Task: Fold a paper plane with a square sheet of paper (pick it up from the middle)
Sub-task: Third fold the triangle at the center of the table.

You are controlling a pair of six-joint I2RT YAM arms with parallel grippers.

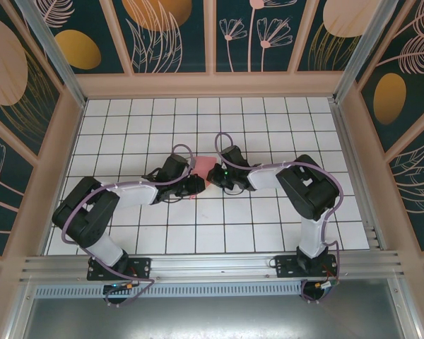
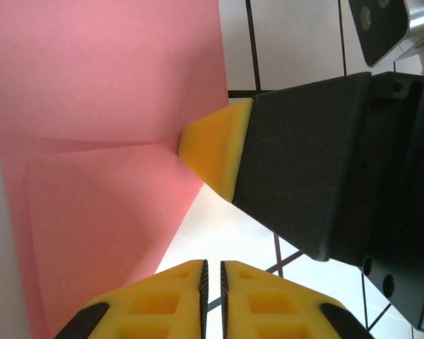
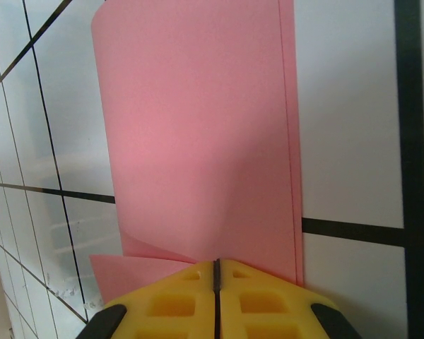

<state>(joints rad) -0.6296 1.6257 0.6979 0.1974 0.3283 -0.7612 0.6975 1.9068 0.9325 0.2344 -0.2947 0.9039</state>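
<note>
- Two grippers meet nose to nose at the middle of the white tiled table (image 1: 268, 226), with the pink paper between their tips.
- Left gripper (image 2: 212, 267): its yellow fingers (image 2: 162, 300) are slightly open, leaving a small gap. No paper sits in that gap, so it holds nothing. The paper lies just ahead of these fingers and off to their left.
- Square sheet of paper (image 3: 198, 141): it is already folded, with two layers showing along one long edge and a spare flap poking out beside the right fingers. A faint crease runs across it to the right gripper's tip. It reaches straight away from those fingers, its far corner curling up off the tiles.
- Handling, as I judge it: the paper is very light and thin. It is limp enough to sag and curl beyond any pinch, easy to crumple or tear, and likely to slide on the smooth tiles. The stiffest place to grip is on a crease or through the doubled layers close to the fold. A single loose corner would only bend away.
- Right gripper (image 3: 215, 263): its fingers are pressed flat together and appear to pinch the near end of the paper at the crease. The sheet runs out directly ahead of them.
</note>
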